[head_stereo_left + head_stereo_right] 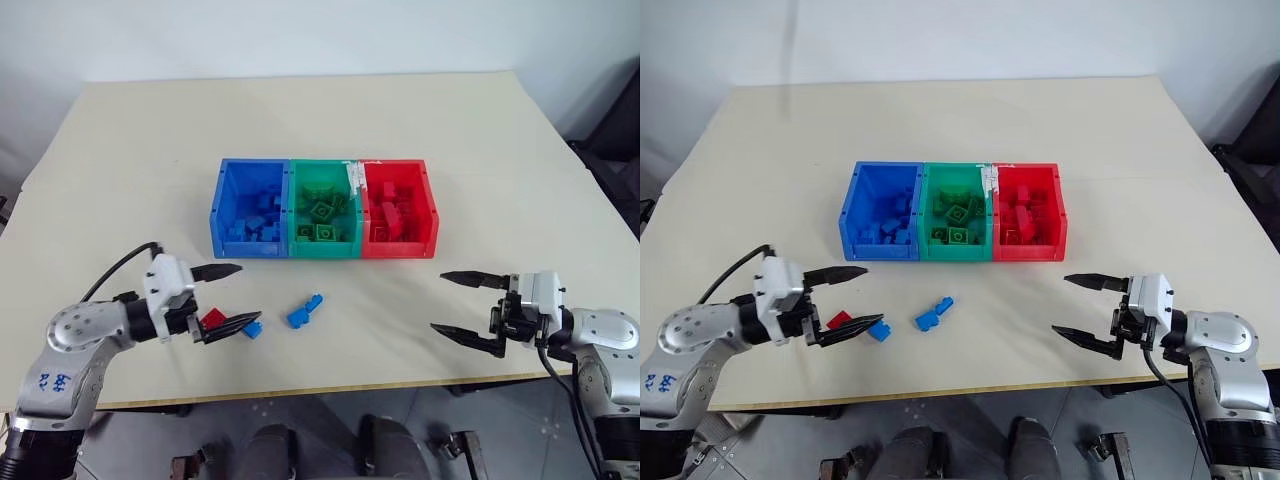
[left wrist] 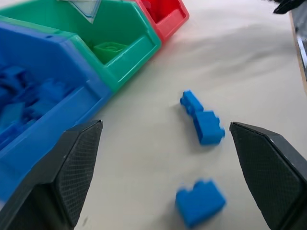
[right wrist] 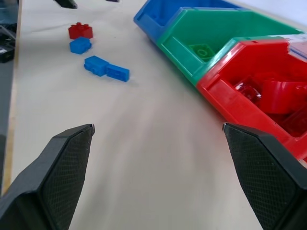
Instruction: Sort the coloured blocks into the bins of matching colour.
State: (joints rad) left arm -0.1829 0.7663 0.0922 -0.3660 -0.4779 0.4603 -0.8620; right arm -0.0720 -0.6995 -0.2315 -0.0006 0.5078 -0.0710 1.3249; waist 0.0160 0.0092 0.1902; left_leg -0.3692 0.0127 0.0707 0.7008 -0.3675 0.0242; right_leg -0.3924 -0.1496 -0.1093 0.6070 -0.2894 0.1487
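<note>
Right now my left gripper (image 1: 228, 297) hangs low over the near part of the table (image 1: 120, 150), its two black fingers spread wide apart with nothing between them, pointing inward toward the middle. Just beside its lower finger lie a small red block (image 1: 212, 319) and a small blue block (image 1: 252, 328), close together on the tabletop; from my head I cannot tell whether that finger touches either one. A little further toward the middle sits a longer blue piece (image 1: 305, 311), which looks like two blue bricks joined end to end and lying at a slant; my left wrist view shows it between my spread fingers and beyond them, with the small blue block nearer. On the other side my right gripper (image 1: 462, 308) hovers near the table's front edge, well apart from the loose blocks, its fingers also wide apart and empty, aimed inward across the bare tabletop. Beyond all this, near the middle of the table, stand the three joined bins in a row: the blue bin (image 1: 248, 222) on my left, the green bin (image 1: 322, 218) in the centre, the red bin (image 1: 398, 212) on my right. Each already holds a heap of blocks of its own colour: blue bricks piled in the blue one, green studded bricks in the green one, red pieces in the red one. A pale slip or label sits on the wall between the green and red bins.
</note>
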